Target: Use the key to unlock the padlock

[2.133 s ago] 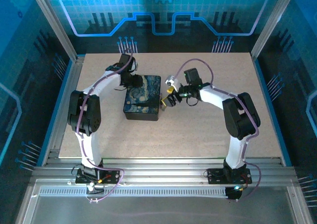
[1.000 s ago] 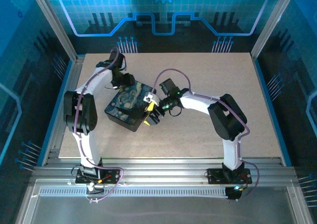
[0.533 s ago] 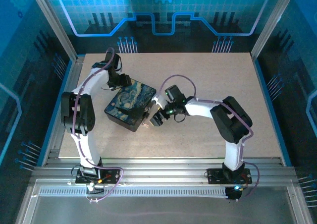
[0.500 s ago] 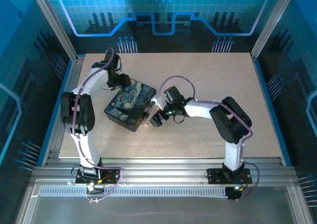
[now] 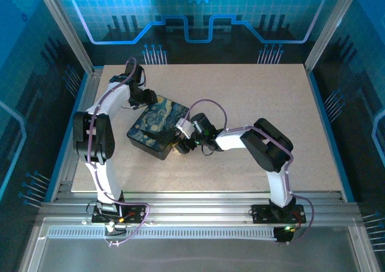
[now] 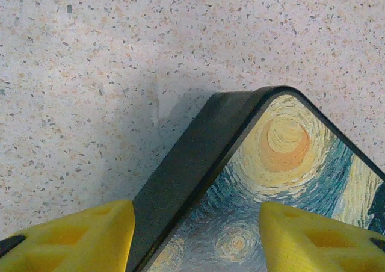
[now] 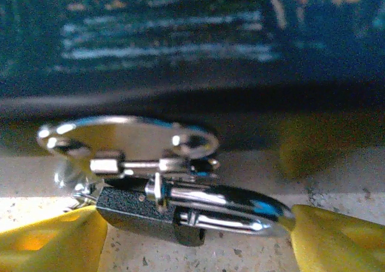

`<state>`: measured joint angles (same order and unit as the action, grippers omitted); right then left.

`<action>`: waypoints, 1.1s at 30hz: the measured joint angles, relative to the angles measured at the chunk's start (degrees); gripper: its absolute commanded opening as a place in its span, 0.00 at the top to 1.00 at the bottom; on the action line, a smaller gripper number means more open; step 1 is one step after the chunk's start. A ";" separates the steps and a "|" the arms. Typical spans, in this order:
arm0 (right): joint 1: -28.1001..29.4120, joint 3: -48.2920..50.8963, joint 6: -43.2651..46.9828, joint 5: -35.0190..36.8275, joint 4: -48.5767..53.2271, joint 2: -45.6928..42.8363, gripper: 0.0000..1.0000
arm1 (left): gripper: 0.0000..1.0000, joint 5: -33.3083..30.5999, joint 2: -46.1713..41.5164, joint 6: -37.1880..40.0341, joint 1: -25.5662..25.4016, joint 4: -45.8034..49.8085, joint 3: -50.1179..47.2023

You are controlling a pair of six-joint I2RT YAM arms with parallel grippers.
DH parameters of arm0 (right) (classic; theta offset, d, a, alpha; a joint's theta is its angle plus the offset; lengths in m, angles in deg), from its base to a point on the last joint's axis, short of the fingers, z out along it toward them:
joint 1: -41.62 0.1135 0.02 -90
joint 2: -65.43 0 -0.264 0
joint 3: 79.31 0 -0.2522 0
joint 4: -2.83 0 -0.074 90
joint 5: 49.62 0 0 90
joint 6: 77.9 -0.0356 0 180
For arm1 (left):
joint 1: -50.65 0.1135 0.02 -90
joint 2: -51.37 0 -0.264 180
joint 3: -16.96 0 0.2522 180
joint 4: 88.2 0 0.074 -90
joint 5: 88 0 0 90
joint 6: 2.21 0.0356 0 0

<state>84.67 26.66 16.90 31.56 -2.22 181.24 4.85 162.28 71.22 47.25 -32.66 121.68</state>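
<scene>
One padlock [image 7: 180,215], one box [image 5: 157,127].

One painted box [image 5: 157,128], one padlock [image 7: 180,210], two arms, two pincers.

The left arm reaches toward 1 o'clock, the right arm toward 10 o'clock, left gripper [image 6: 192,236] and right gripper [image 7: 198,242] with yellow fingers parted.

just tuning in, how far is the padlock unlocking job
Early. Done: the left gripper straddles a corner of the painted box, and the right gripper is down at the padlock, jaws either side, not visibly clamped. Left: gripping it and turning the key; the shackle looks closed.
</scene>
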 measured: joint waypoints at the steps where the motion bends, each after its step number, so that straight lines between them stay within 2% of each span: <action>1: 0.02 0.20 0.20 -0.04 -0.55 0.00 0.24 | 0.42 0.00 0.00 0.00 0.00 -0.13 0.00; 2: 0.04 0.42 0.37 -0.17 -1.22 0.00 0.28 | 0.42 0.00 0.00 0.00 0.00 -0.26 0.00; 8: 0.35 2.23 0.81 0.26 -4.87 0.00 0.31 | 0.43 0.02 0.00 0.00 0.00 -1.22 -0.33; 10: 0.50 2.93 0.66 0.68 -6.16 0.00 0.38 | 0.43 0.02 0.00 0.00 0.00 -1.38 -0.50; 13: 0.46 4.11 0.07 1.18 -7.89 -0.02 0.42 | 0.43 0.02 0.02 0.00 0.00 -1.60 -0.57; 24: -3.02 6.88 -3.34 0.28 -11.63 -2.71 0.45 | 0.43 0.02 0.02 0.02 0.20 -2.10 -1.42; 29: -3.37 6.88 -2.99 -1.55 -13.00 -3.61 0.43 | 0.43 0.02 0.02 0.02 0.37 -2.23 -2.36; 33: -3.54 6.86 -2.51 -3.43 -12.63 -3.69 0.28 | 0.43 0.04 0.02 0.02 0.46 -2.43 -2.43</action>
<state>81.13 33.52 14.39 28.13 -14.85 177.55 4.90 162.30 71.24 47.71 -35.09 119.25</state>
